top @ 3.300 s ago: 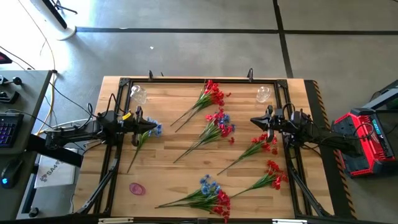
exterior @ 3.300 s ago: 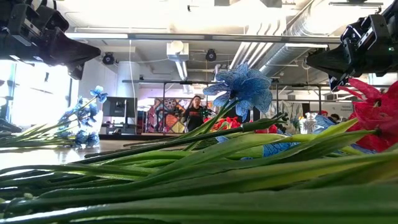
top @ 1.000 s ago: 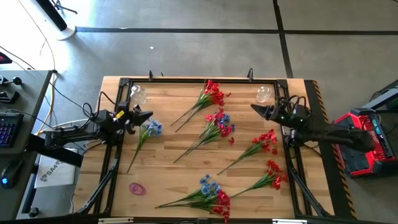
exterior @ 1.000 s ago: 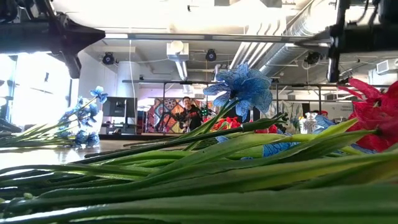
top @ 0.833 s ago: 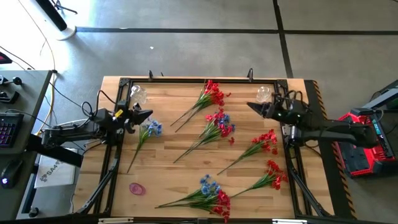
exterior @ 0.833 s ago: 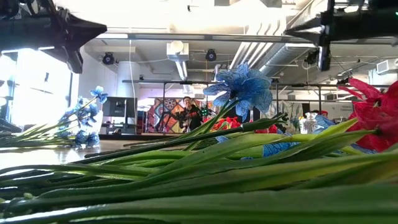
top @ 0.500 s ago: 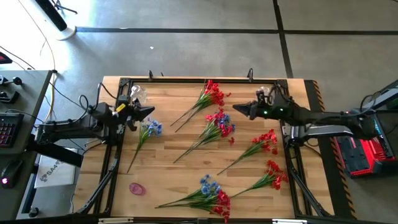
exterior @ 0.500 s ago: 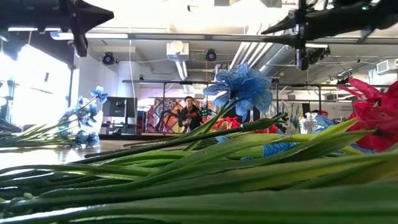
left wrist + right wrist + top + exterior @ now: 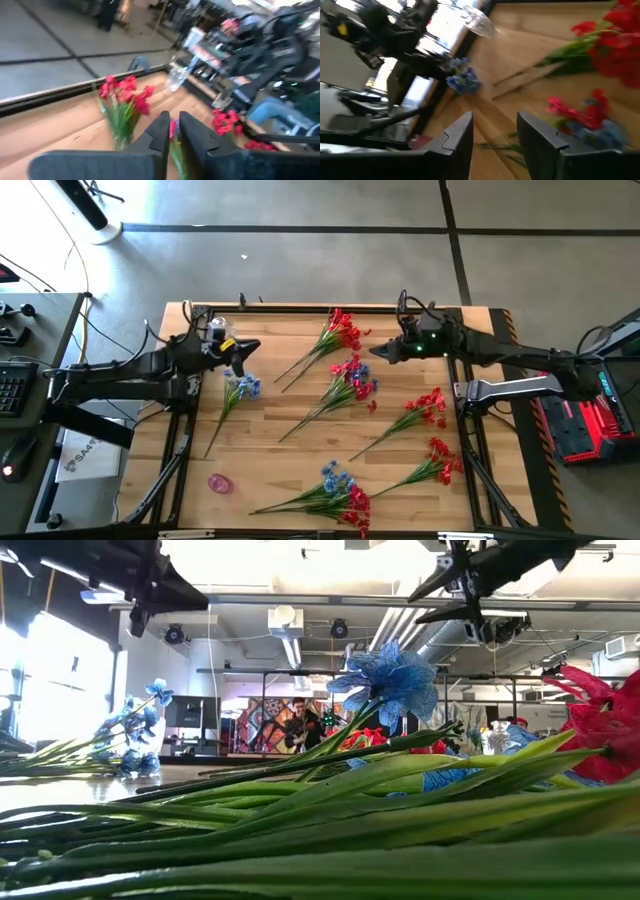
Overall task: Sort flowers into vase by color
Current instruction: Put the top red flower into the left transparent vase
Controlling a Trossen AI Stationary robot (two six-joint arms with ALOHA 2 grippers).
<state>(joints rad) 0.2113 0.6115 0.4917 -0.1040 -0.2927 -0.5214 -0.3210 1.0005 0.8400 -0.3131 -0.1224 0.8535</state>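
Observation:
Several flowers lie flat on the wooden table [image 9: 280, 450]: a blue spray [image 9: 240, 387] at the left, a red spray [image 9: 340, 330] at the far middle, a red-and-blue bunch [image 9: 352, 380], two red sprays [image 9: 425, 408] [image 9: 440, 460] at the right, and a mixed bundle [image 9: 335, 492] by the near edge. My left gripper [image 9: 250, 348] hovers above the blue spray's far end, its fingers [image 9: 160, 137] slightly open. My right gripper [image 9: 375, 352] hovers open between the far red spray and the mixed bunch. One glass vase [image 9: 479, 20] stands at the far left, another [image 9: 176, 77] at the far right.
A small pink thing [image 9: 220, 482] lies near the table's left near corner. A black frame [image 9: 300, 308] runs along the table's edges. In the low view, green stems [image 9: 320, 810] fill the foreground and a person [image 9: 300, 725] stands far back in the room.
Both arms have risen off the table's sides. My left gripper has moved up and toward the far edge and the middle. My right gripper has moved up and toward the table's left, over the flowers, and its fingers have opened. The flowers have not moved.

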